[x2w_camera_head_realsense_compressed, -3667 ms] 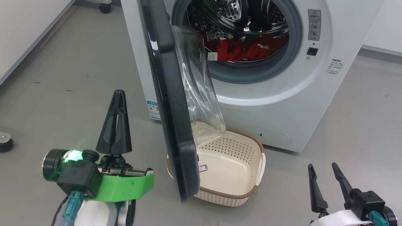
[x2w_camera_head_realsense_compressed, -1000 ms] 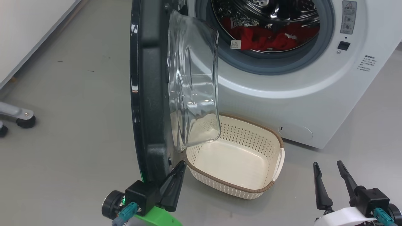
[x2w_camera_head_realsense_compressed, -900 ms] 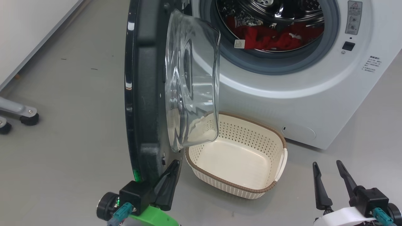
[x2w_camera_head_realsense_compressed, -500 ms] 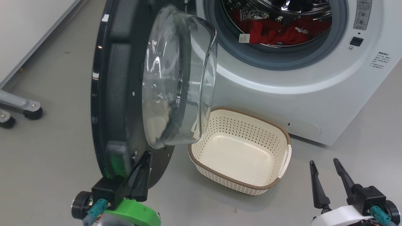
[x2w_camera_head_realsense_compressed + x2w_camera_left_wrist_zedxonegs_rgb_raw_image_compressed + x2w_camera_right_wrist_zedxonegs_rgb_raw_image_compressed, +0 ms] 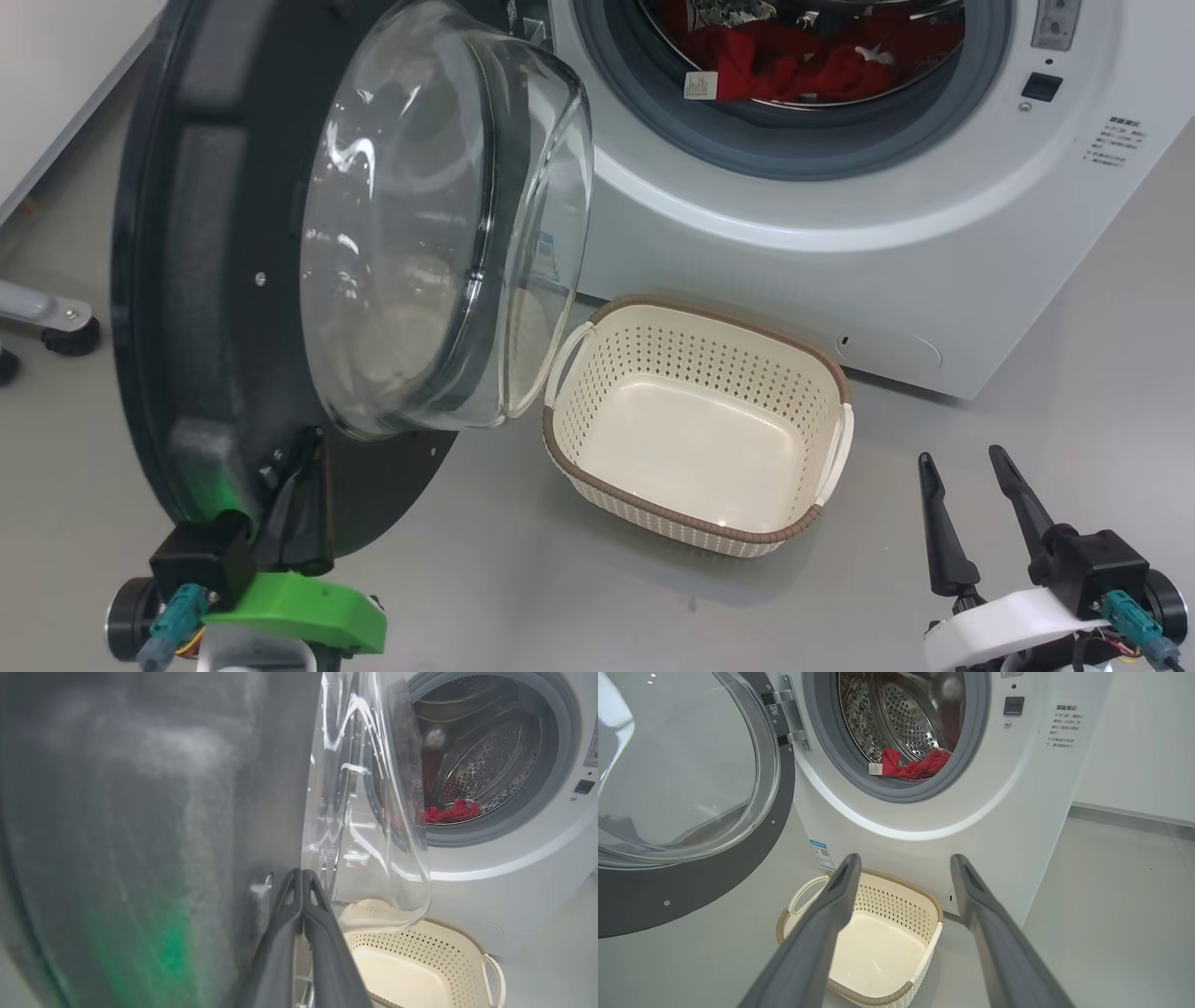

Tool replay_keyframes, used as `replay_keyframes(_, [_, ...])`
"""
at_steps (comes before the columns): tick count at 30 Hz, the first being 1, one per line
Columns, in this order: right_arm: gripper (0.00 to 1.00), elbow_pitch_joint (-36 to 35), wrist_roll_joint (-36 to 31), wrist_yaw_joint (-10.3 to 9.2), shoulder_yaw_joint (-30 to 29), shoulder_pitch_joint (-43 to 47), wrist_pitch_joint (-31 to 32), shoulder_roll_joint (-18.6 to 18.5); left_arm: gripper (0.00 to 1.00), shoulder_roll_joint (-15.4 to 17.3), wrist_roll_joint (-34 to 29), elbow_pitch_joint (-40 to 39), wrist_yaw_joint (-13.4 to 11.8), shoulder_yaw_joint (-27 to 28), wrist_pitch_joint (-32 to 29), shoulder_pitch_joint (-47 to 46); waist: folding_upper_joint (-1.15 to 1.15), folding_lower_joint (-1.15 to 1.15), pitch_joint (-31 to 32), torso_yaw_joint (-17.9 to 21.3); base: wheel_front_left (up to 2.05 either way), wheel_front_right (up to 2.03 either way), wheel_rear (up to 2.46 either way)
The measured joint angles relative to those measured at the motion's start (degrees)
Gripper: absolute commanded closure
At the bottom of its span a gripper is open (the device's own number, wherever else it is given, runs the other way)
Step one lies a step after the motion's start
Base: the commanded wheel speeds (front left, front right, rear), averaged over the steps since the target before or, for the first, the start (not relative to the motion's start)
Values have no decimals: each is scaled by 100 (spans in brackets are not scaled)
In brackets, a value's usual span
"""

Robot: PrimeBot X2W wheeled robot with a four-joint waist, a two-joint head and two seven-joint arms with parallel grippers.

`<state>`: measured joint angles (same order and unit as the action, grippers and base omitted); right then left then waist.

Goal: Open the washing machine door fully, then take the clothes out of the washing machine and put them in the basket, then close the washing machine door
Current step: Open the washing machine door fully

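The washing machine door [image 5: 215, 308] stands swung out to the left, its black inner side and clear glass bowl [image 5: 439, 224] facing me. My left gripper [image 5: 303, 448] is shut, fingertips against the door's lower inner face; its wrist view shows the shut left gripper [image 5: 302, 872] beside the door [image 5: 140, 812]. Red clothes [image 5: 775, 65] lie in the drum of the white washing machine [image 5: 747, 261]. The empty cream basket [image 5: 709, 359] sits on the floor below the opening. My right gripper [image 5: 962, 457] is open at the lower right, holding nothing. From its wrist, the right gripper [image 5: 906, 858] frames the basket [image 5: 887, 905] and the clothes [image 5: 910, 767].
A grey leg with a black caster [image 5: 56, 327] stands on the floor at the far left, near a white wall [image 5: 56, 56]. Another white wall [image 5: 1134, 742] runs right of the machine. Grey floor [image 5: 840, 607] lies between the basket and my right gripper.
The door has swung much wider to the left, and my shut left gripper has moved left with it against its inner face. The head view shifted. The right gripper has stayed open and still.
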<state>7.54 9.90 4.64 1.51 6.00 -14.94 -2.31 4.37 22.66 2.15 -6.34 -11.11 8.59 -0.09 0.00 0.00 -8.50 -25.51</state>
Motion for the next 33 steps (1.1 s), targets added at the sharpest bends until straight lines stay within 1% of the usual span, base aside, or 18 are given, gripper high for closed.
replay_keyframes(11, [0,13,-51,40,-67,-105,0,-30,100,-19,31,531,-20,793,209,-311,0,0,-179,196,0,0,0])
replay_keyframes(22, [0,26,-66,73,-142,-125,0,-85,100,-97,55,1031,-42,1435,366,-672,0,0,-249,255,0,0,0])
replay_keyframes(26, [0,33,-102,83,-141,-132,0,-91,100,-86,88,1238,-42,1647,386,-776,0,0,-249,265,0,0,0])
replay_keyframes(33, [0,54,-118,86,-141,-167,0,-91,100,-56,88,1510,-42,1837,430,-931,0,0,-255,287,0,0,0])
